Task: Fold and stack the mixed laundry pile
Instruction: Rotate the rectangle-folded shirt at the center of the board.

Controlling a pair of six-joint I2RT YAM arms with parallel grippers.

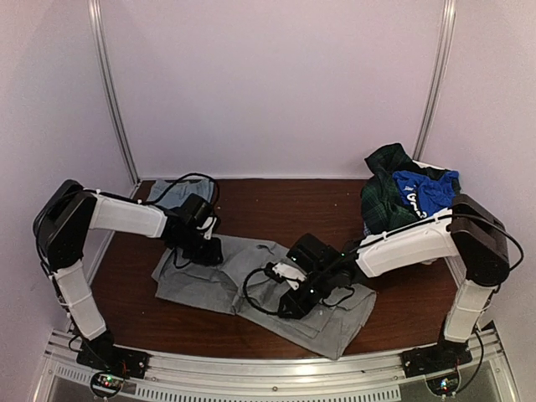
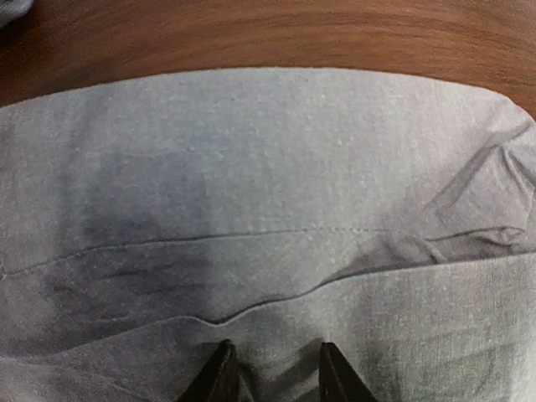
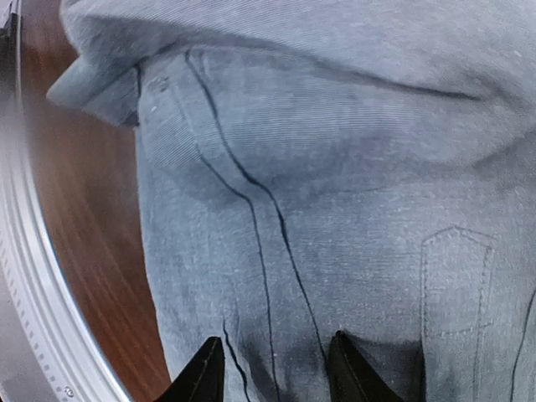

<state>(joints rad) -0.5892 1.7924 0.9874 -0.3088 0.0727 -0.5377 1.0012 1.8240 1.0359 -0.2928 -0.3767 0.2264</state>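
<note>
Right end effector over grey garment | mixed laundry pile well behind

Looks like a robotics lab cell to me, not anybody's laundry room. Plain pale walls box it in at the back and both sides, with bare metal posts running up where the panels meet. The left arm and right arm are bolted onto a slotted aluminium rail along the near edge of a dark wood tabletop, and black cables loop loose off them. The only homey thing is the mixed laundry pile in the back right corner, and it sits on a test bench.
</note>
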